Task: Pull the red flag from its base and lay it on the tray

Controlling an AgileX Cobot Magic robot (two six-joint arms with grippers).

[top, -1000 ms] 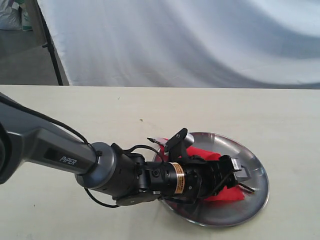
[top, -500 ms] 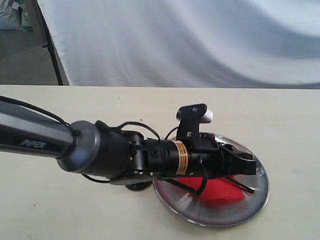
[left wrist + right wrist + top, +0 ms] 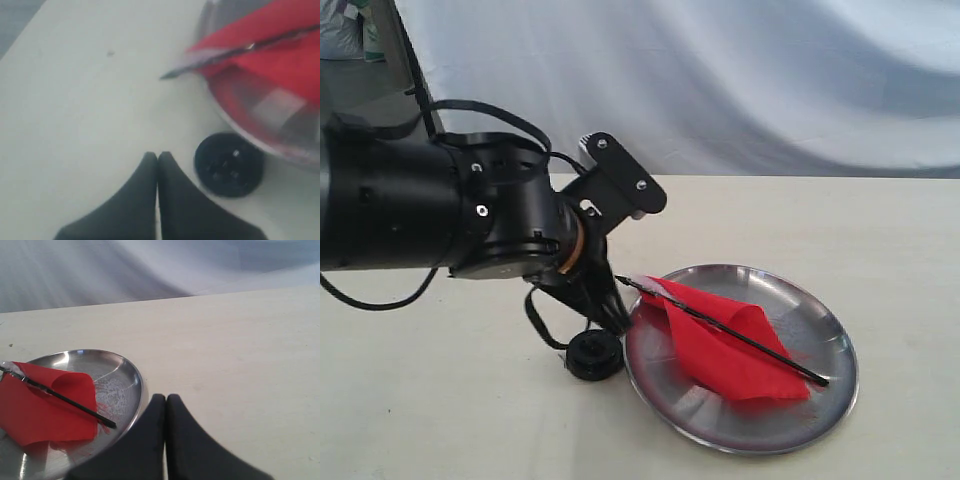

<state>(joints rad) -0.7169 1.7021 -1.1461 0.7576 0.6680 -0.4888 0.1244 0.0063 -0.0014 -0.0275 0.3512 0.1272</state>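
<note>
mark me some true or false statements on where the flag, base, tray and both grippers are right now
1. The red flag lies on the tray. True.
2. The flag's pole stands in the base. False: the pole lies across the tray and the base holds nothing.
3. The base sits inside the tray. False: it is on the table, beside the tray's rim.
4. The left gripper is shut and holds nothing. True.
5. The right gripper grips the pole. False: it is shut on nothing, apart from the flag.
</note>
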